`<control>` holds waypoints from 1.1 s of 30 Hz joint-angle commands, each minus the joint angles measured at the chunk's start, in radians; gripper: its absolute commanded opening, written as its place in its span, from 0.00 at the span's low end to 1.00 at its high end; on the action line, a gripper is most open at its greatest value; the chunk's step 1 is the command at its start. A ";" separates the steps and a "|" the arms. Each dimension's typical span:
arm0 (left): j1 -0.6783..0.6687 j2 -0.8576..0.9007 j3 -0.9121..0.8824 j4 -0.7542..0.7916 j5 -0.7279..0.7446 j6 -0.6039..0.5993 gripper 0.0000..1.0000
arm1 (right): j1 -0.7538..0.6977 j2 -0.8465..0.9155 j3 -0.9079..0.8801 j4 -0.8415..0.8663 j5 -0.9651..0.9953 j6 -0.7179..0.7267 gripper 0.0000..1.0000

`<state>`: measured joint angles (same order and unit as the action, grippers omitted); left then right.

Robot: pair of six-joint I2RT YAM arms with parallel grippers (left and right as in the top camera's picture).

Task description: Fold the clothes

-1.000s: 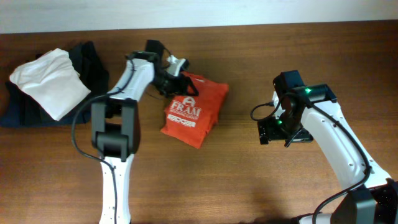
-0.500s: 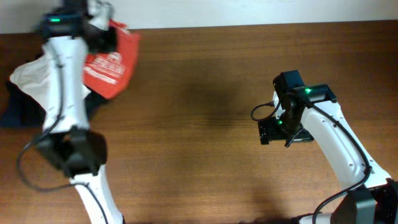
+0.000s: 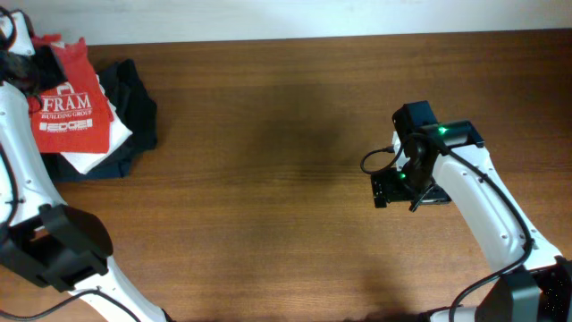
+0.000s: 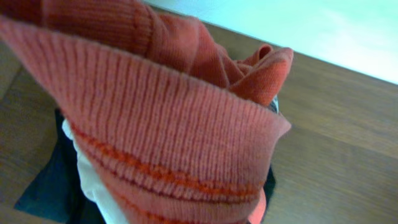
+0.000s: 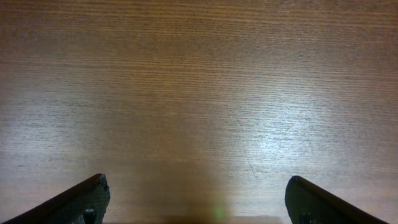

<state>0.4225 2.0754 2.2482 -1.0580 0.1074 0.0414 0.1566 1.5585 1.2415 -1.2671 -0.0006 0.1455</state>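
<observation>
The red-orange T-shirt [image 3: 70,114], folded small with white "FRAM" lettering up, hangs from my left gripper [image 3: 31,61] at the table's far left. It sits over the white garment [image 3: 98,148] and the dark garments [image 3: 134,107]. In the left wrist view the shirt's ribbed collar [image 4: 168,124] fills the frame and hides the fingers. My right gripper [image 3: 407,188] is open and empty above bare wood at the right. Its two fingertips [image 5: 90,194] show wide apart in the right wrist view.
The pile of white and dark folded garments lies at the far left near the back edge. White cloth [image 4: 87,183] and dark cloth [image 4: 43,186] show under the shirt in the left wrist view. Brown wooden table [image 3: 286,179]; pale wall beyond the back edge.
My left arm has swung the folded T-shirt from mid-table to the far left, over the garment pile. The right arm has not moved.
</observation>
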 commanded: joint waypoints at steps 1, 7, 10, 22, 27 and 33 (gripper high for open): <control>0.038 0.070 -0.042 0.076 0.000 -0.008 0.01 | -0.007 -0.014 0.007 0.001 0.012 -0.006 0.94; 0.098 0.108 -0.021 0.197 0.000 -0.008 0.99 | -0.007 -0.014 0.007 -0.008 0.013 -0.006 0.94; 0.096 0.049 0.066 0.163 0.010 -0.008 0.99 | -0.007 -0.014 0.007 0.018 0.010 -0.006 0.99; -0.386 0.000 0.056 -0.381 0.048 -0.007 0.99 | -0.008 -0.014 0.008 0.235 -0.281 -0.006 0.99; -0.470 -0.002 0.045 -0.630 -0.024 -0.008 0.99 | -0.008 -0.014 0.008 0.005 -0.276 -0.006 0.98; -0.470 -0.303 -0.308 -0.576 -0.027 -0.031 0.99 | -0.008 -0.249 0.007 -0.038 -0.130 0.022 0.99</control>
<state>-0.0494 1.9926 2.0846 -1.6699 0.0933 0.0250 0.1566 1.4986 1.2404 -1.3357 -0.2180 0.1547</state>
